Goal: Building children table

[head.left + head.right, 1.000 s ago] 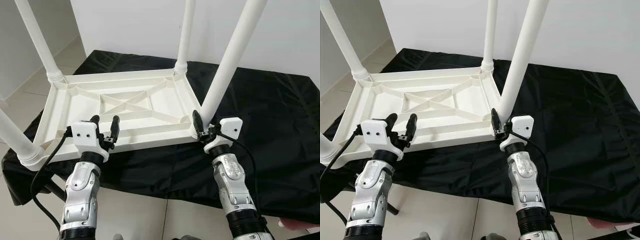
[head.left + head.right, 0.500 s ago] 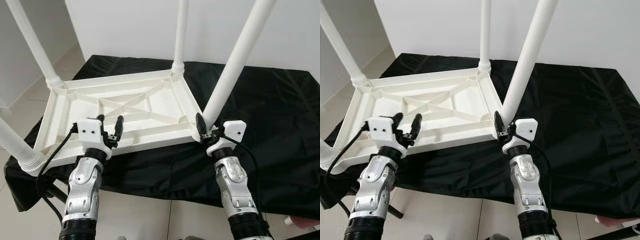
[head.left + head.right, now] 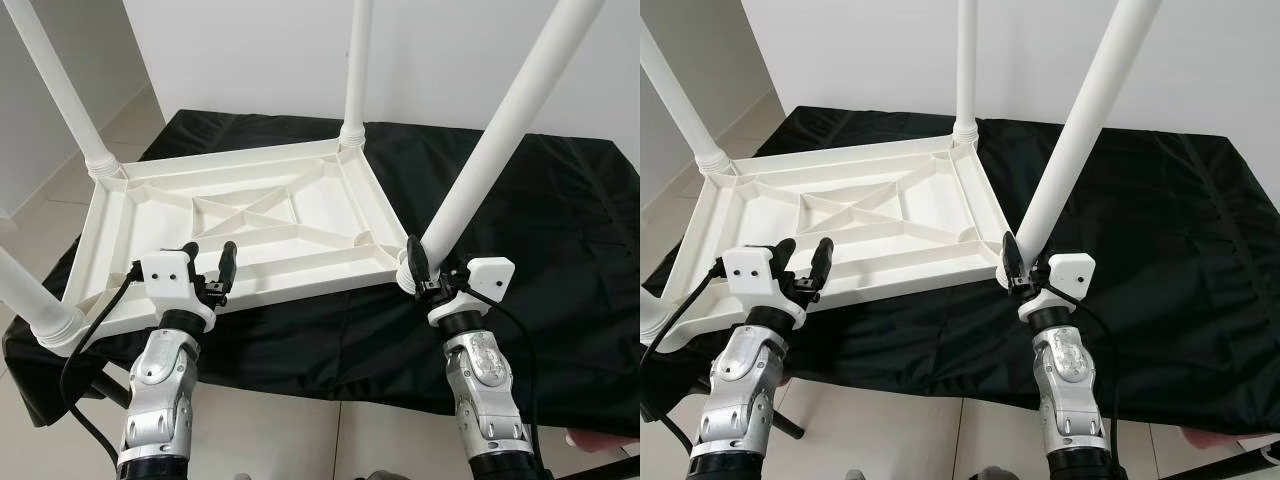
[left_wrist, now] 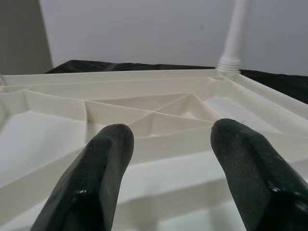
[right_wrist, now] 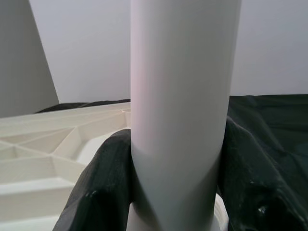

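A white plastic children's table top (image 3: 250,215) lies upside down on a black cloth, its ribbed underside up. White legs stand up from its corners. My right gripper (image 3: 424,272) is shut on the near right leg (image 3: 490,140) just above its base; in the right wrist view the leg (image 5: 180,106) sits between both black fingers (image 5: 98,187). My left gripper (image 3: 208,262) is open at the table's near long edge, both fingers over the ribbed underside. In the left wrist view its fingers (image 4: 103,168) frame the ribbed underside (image 4: 159,115).
The black cloth (image 3: 560,220) covers a low surface that reaches to the right and back. A white wall stands behind it. Pale tiled floor (image 3: 40,190) shows at the left. A black cable (image 3: 85,330) hangs from my left wrist.
The camera has shifted a little. My right gripper has moved right and toward me with the near right leg, which now tilts further right. My left gripper sits slightly lower at the near edge.
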Robot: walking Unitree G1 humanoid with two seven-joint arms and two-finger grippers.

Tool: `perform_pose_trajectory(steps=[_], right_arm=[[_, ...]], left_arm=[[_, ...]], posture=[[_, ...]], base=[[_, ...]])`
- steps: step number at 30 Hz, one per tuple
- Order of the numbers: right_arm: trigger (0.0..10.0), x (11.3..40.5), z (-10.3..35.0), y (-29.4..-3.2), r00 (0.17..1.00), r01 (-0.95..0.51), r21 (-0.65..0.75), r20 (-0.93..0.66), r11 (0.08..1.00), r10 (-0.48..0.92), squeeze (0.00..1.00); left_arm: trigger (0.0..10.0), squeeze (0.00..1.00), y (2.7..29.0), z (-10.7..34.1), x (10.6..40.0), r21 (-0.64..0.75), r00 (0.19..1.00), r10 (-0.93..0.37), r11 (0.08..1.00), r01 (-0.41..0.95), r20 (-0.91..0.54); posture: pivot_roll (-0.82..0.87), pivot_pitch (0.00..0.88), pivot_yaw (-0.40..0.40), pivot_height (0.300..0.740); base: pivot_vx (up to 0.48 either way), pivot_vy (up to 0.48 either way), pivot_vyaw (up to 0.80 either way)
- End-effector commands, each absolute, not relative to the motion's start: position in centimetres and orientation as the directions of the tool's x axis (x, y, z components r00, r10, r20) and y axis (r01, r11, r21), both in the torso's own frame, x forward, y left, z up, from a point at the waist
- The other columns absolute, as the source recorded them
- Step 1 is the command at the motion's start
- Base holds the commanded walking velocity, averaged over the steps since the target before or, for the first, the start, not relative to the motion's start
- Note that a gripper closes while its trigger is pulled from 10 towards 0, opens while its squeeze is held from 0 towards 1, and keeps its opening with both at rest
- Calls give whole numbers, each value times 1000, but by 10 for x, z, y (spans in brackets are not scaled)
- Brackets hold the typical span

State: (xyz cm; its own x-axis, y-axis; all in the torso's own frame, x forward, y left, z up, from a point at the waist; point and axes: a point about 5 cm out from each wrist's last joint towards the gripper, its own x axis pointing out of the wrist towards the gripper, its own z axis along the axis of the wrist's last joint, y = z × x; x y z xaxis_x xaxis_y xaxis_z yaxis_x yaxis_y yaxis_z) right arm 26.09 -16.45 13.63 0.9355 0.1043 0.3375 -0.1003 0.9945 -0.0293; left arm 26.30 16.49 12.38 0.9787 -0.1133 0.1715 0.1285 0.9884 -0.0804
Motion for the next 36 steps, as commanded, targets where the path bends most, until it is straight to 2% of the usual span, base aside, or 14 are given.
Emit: perform_pose_trajectory(steps=[1,6,20,31,36], right_arm=[[10000,258,128,-165,950,-97,-48,294,994,106,0],[10000,246,130,-162,947,-111,-59,296,992,124,0],[10000,252,149,-164,929,-107,-80,347,991,128,0],[10000,266,151,-158,924,-96,-62,366,993,112,0],[10000,273,155,-154,917,-83,-60,387,995,100,0]], left_arm=[[10000,0,168,121,260,-77,986,-65,994,77,155],[10000,0,170,117,247,-88,989,-58,994,71,139],[10000,0,169,134,251,-91,982,-48,994,65,183],[10000,0,165,140,268,-48,975,-108,992,120,196],[10000,0,179,152,287,0,969,-142,989,145,203]], posture=[[-98,0,42,740],[-95,0,30,740],[-106,0,23,740],[-114,0,66,740],[-114,0,107,740]], base=[[0,0,0],[0,0,0],[0,0,0],[0,0,0],[0,0,0]])
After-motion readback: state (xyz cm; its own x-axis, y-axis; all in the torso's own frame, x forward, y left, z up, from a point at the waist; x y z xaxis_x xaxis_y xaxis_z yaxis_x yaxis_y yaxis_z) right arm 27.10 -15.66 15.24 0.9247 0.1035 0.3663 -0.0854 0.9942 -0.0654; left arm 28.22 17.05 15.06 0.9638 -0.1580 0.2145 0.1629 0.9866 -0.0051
